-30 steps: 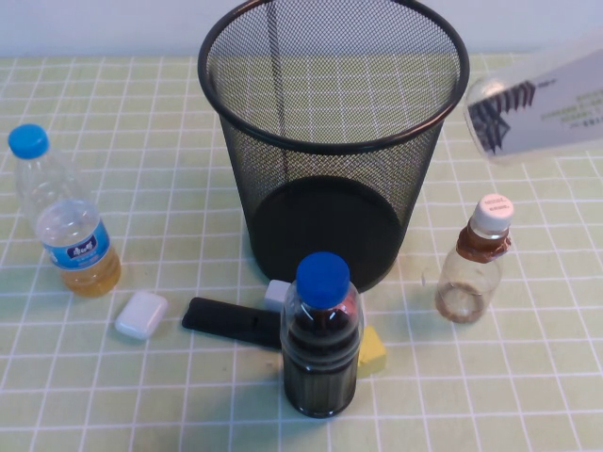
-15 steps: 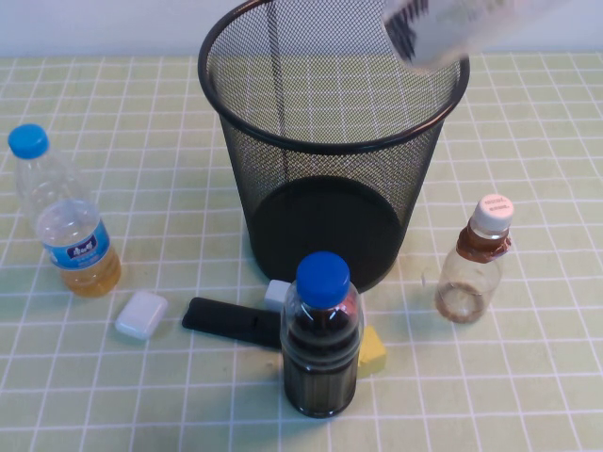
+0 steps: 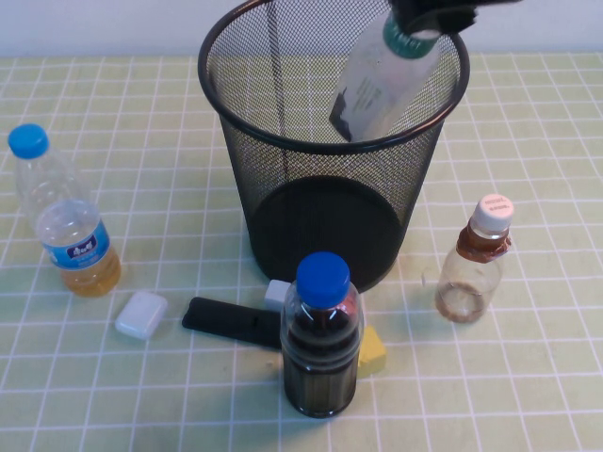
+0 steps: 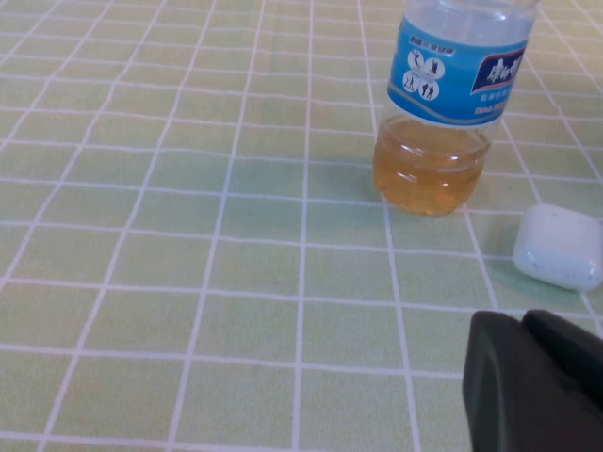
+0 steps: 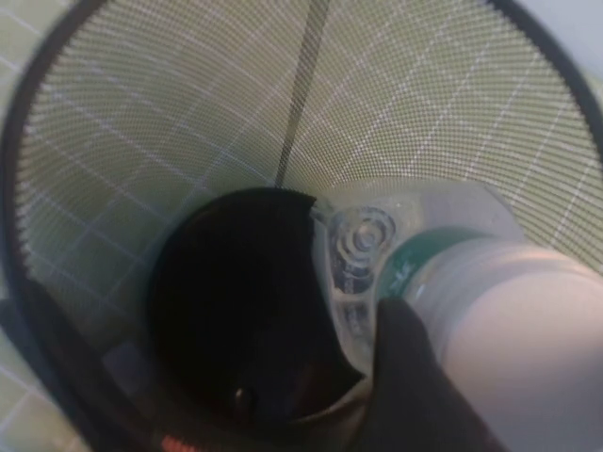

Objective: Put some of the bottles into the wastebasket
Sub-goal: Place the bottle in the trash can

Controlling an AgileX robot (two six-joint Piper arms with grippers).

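a pale green cloth with a white grid covers the tabletop (image 3: 528, 377), and a light wall runs behind its far edge. the wastebasket (image 3: 332, 141) stands upright near the middle of the far edge, its round mesh mouth open upward. the labelled bottle (image 3: 379, 83) hangs tilted inside that mouth, base down and leaning toward the left edge, its green-and-dark label facing the front. the right tool (image 3: 429, 14) is above the basket's far right rim, clamped on the bottle's upper part; in the right wrist view one dark finger lies against the bottle's side over the basket's black base. the small bottle (image 3: 475, 271) with a white cap and brown neck band stands upright toward the right edge, near the basket but apart from it. just in front of the basket stands a dark-liquid bottle (image 3: 322, 337) with a blue cap, and around it lie a flat black object (image 3: 231, 321), a small white block (image 3: 275, 294) and a yellow piece (image 3: 372, 348). a white case (image 3: 141, 314) lies toward the left, near a yellowish-liquid bottle (image 3: 64, 215) standing by the left edge. the left tool (image 4: 532, 381) sits low over the cloth near that case and bottle; i cannot tell how its fingers stand.
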